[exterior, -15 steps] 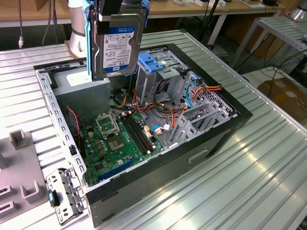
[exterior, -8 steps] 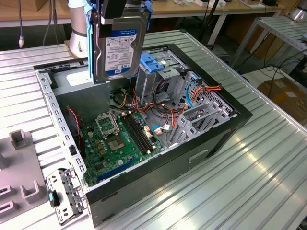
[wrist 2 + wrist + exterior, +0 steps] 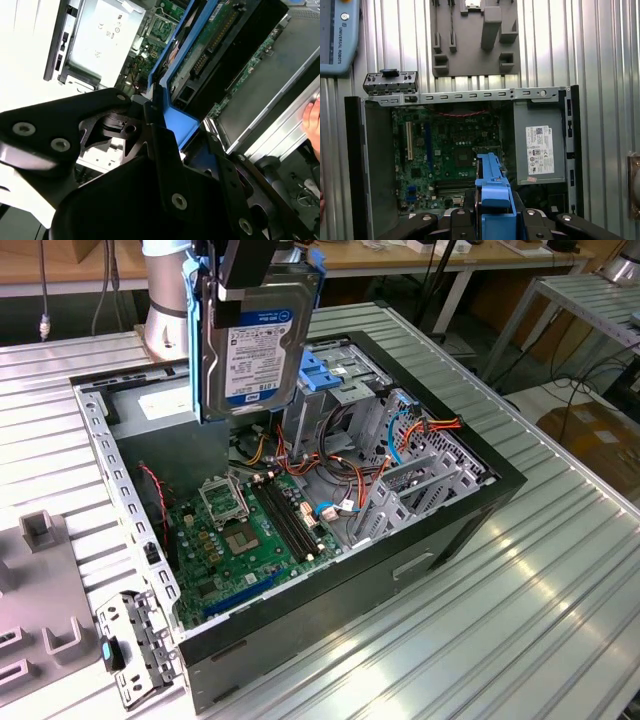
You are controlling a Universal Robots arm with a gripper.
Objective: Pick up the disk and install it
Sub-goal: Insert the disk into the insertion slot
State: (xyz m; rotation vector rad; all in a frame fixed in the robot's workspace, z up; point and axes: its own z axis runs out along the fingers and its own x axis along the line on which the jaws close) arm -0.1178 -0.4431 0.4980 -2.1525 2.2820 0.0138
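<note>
Holding 1 disk (image 3: 255,345) above 1 PC (image 3: 470,525)

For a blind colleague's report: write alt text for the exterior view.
A hard drive in blue carrier rails hangs upright from the arm's pincer above an open computer case lying on a ribbed metal table, its green motherboard and cables exposed.

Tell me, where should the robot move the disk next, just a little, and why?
Probably a small shift toward the exterior view's right, to line up over the metal cage. The pincer is shut on the disk, which hangs upright above the open computer case, beside the cage rather than over it.
</note>
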